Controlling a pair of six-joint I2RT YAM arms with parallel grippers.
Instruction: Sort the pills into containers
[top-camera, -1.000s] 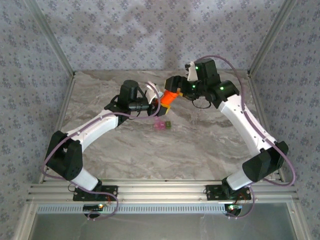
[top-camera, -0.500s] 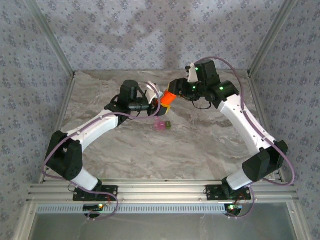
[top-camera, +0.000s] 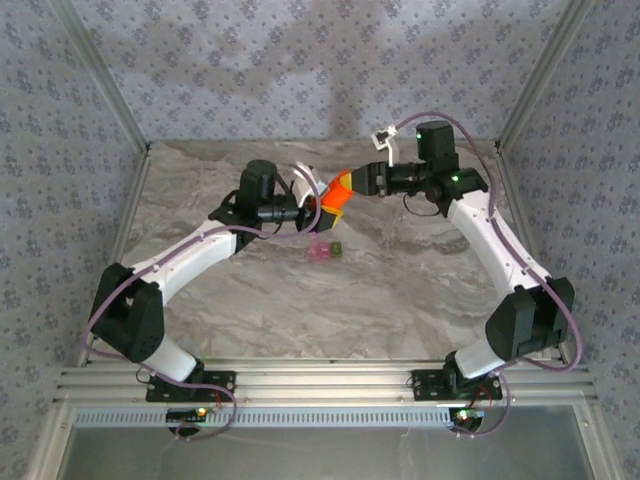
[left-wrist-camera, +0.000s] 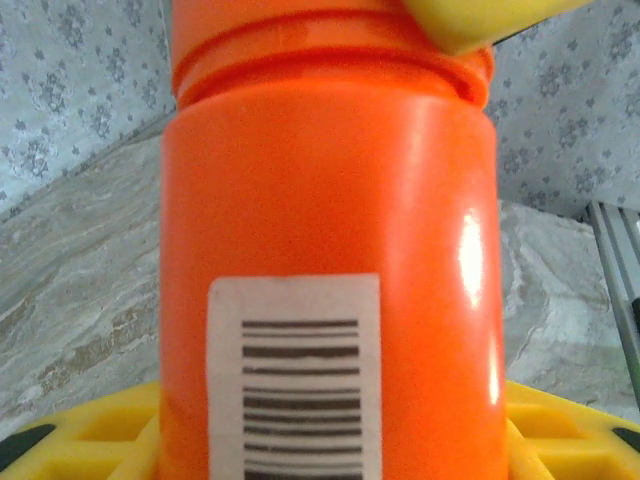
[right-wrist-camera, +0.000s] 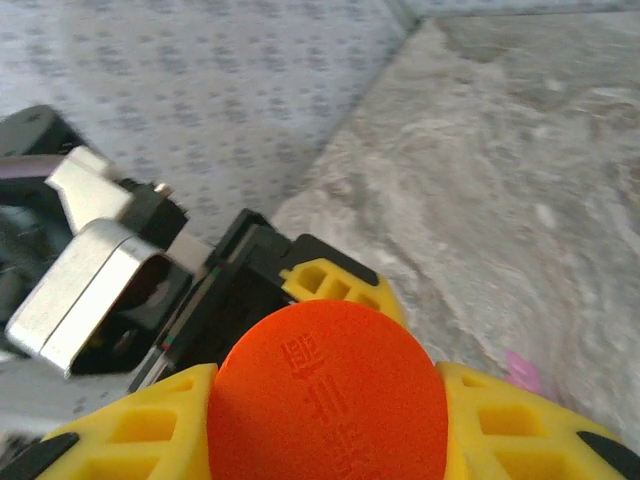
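Looking down, you see your left gripper (top-camera: 313, 196) holding the orange bottle (top-camera: 332, 203), your right gripper (top-camera: 351, 184) clamped on its cap (right-wrist-camera: 327, 395), and the containers (top-camera: 324, 250) side by side on the table (top-camera: 400, 290)

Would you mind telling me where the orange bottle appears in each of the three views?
Top external: orange bottle tilted, slightly above centre.
Left wrist: the bottle upright in the middle, barcode label facing the camera.
Right wrist: its round cap end-on, bottom centre.
Shared landmark: the marbled table.

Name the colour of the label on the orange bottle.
The label is white with black barcode lines, best seen in the left wrist view.
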